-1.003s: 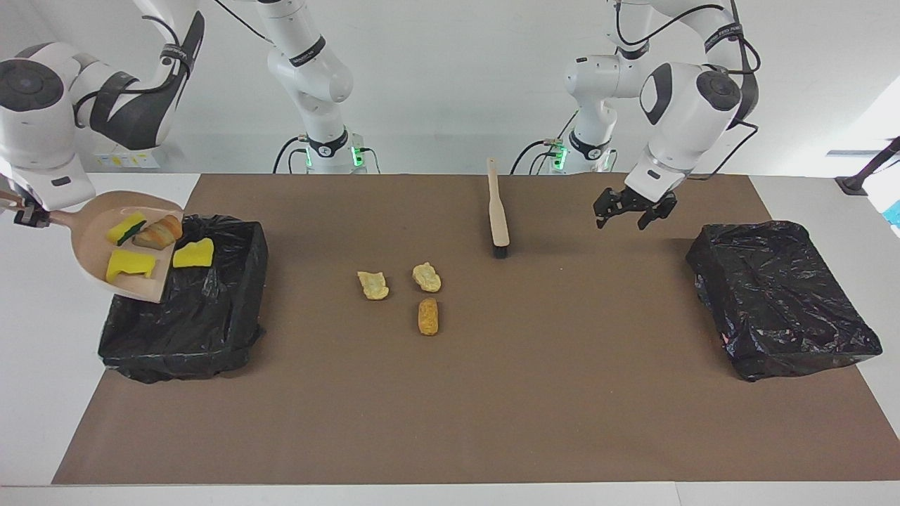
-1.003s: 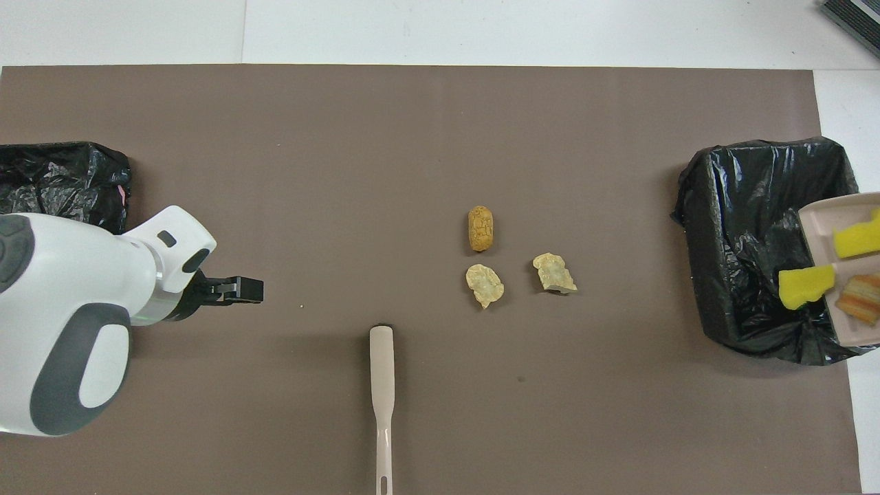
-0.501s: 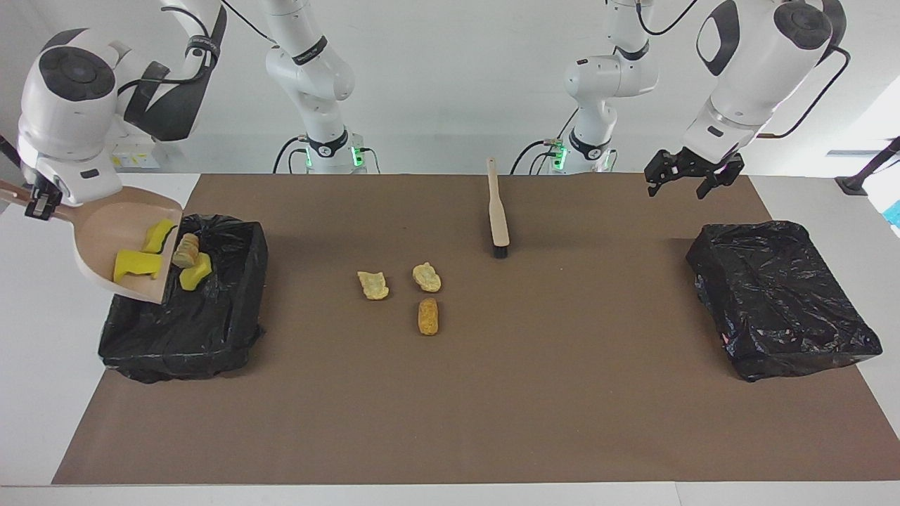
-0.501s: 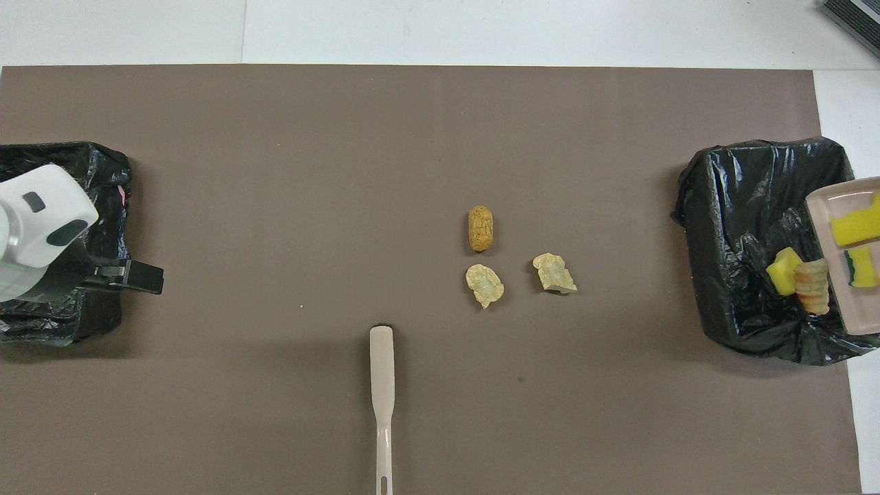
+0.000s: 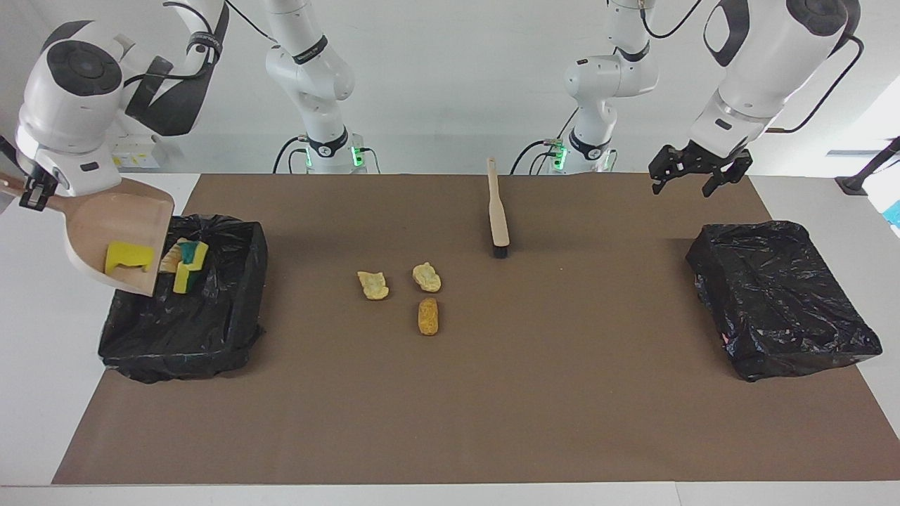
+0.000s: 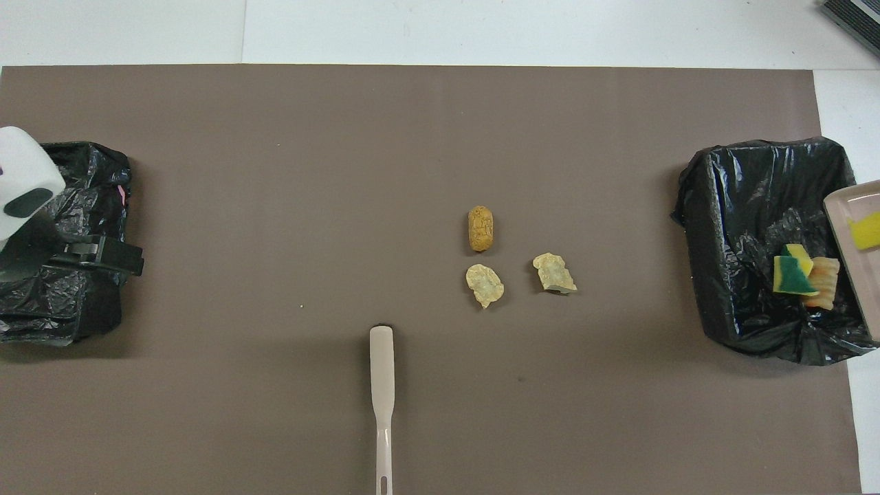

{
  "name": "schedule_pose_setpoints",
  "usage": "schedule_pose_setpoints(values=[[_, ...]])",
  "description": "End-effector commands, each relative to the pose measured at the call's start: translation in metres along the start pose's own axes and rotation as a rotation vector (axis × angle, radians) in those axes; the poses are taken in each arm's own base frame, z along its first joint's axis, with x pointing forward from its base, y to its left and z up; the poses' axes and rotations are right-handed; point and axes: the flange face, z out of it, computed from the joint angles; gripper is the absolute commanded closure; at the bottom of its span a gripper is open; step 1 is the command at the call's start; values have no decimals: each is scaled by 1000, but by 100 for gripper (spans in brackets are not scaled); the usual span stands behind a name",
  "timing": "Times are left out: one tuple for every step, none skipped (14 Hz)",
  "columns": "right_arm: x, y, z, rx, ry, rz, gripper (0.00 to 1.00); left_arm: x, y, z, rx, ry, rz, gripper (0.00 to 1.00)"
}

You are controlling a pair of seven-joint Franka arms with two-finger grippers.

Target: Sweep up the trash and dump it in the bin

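My right gripper [image 5: 31, 191] is shut on the handle of the beige dustpan [image 5: 116, 235], which tilts steeply over the black-lined bin [image 5: 190, 316] at the right arm's end. One yellow sponge piece [image 5: 129, 256] of the trash still lies in the pan. A yellow-green sponge [image 6: 792, 271] and an orange bread lump [image 6: 823, 285] lie inside the bin [image 6: 729, 227]. Three tan lumps [image 5: 373, 284] [image 5: 427, 277] [image 5: 427, 316] rest mid-mat. My left gripper [image 5: 692, 179] hangs open and empty, high over the second bin's rim [image 6: 69, 309].
The beige-handled brush [image 5: 498, 211] lies on the brown mat, nearer to the robots than the three lumps, bristles toward them. A second black-lined bin [image 5: 780, 299] stands at the left arm's end. White table borders the mat.
The dustpan tipped steeper and rose; two sponge pieces and a bread lump slid from it into the bin. My left gripper lifted and swung toward its own end of the table.
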Motion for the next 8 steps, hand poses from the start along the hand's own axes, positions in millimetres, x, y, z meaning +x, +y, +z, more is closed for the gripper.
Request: schedule_pose_setpoints(values=[[7, -8, -28, -17, -78, 15, 100, -18, 0, -29, 19, 23, -11, 0], [7, -8, -29, -20, -82, 14, 100, -20, 1, -33, 18, 32, -12, 0], [7, -9, -30, -20, -96, 11, 100, -20, 0, -33, 16, 36, -13, 0], [10, -11, -33, -21, -107, 3, 100, -19, 0, -33, 16, 39, -16, 0], [12, -14, -33, -22, -113, 12, 100, -20, -1, -34, 16, 40, -16, 0], [19, -15, -40, -31, -147, 6, 100, -20, -2, -33, 17, 34, -17, 0], [23, -15, -47, -39, -174, 16, 100, -21, -8, -33, 19, 33, -23, 0], [24, -16, -47, -39, -179, 24, 100, -20, -11, -34, 18, 37, -27, 0]])
